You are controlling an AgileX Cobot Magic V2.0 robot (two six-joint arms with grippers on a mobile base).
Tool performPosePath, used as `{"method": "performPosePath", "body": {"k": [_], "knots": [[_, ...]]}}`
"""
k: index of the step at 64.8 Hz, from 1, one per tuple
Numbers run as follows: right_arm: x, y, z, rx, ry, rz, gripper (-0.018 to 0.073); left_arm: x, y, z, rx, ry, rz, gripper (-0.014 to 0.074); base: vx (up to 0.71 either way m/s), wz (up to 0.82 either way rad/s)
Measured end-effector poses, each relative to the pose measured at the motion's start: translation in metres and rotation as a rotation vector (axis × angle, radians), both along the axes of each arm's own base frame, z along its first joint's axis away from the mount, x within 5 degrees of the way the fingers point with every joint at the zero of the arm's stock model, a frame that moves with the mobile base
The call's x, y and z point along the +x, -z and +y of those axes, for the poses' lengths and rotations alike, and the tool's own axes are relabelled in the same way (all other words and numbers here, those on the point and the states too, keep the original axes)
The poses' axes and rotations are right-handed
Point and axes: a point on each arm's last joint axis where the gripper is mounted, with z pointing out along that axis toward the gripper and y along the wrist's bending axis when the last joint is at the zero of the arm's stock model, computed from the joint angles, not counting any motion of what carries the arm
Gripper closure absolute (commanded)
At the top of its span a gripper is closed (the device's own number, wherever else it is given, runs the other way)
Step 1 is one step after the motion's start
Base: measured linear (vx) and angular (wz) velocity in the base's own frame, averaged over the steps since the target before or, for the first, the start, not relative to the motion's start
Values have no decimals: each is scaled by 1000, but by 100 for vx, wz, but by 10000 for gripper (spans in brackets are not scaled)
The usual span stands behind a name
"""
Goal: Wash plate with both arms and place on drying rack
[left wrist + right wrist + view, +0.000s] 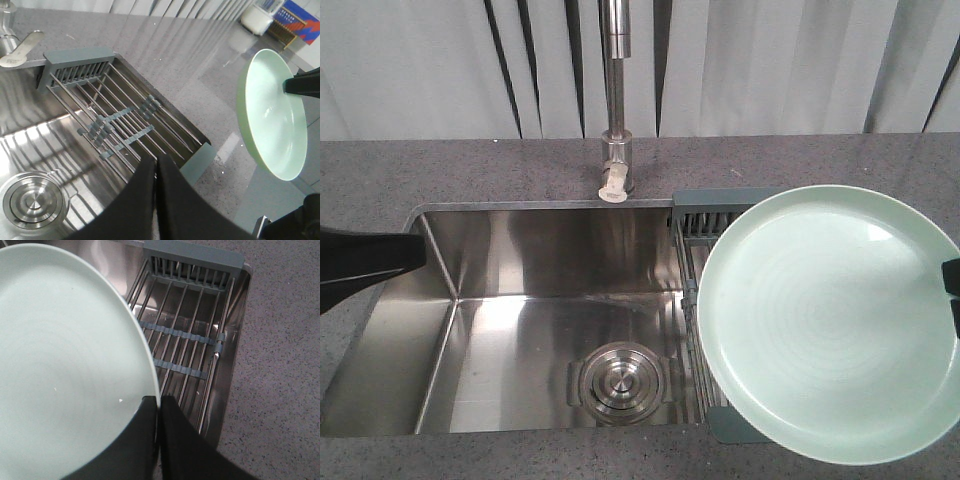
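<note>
The mint-green plate (825, 320) hangs in the air at the right, above the drying rack (698, 235), and hides most of it. My right gripper (158, 405) is shut on the plate's rim (65, 365); only a black bit of it shows at the right edge of the front view (952, 290). In the left wrist view the plate (272, 112) stands nearly on edge, off to the rack's (120, 117) right. My left gripper (156, 165) is shut and empty, over the left side of the sink. Its black tip (370, 262) enters the front view from the left.
The steel sink basin (530, 330) has a round drain (616, 378) at its bottom. A steel faucet (615, 110) stands behind the sink. Grey speckled counter (280, 350) surrounds the sink. A white container (257, 19) stands far off on the counter.
</note>
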Motion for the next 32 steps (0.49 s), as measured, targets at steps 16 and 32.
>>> {"method": "performPosePath", "body": {"k": [16, 32], "knots": [[-1, 1, -1, -17, 0, 16, 566, -38, 19, 0, -8, -81, 8, 604, 0, 0], [-1, 1, -2, -31, 5, 12, 566, -43, 28, 3, 15, -220, 1, 604, 0, 0]]}}
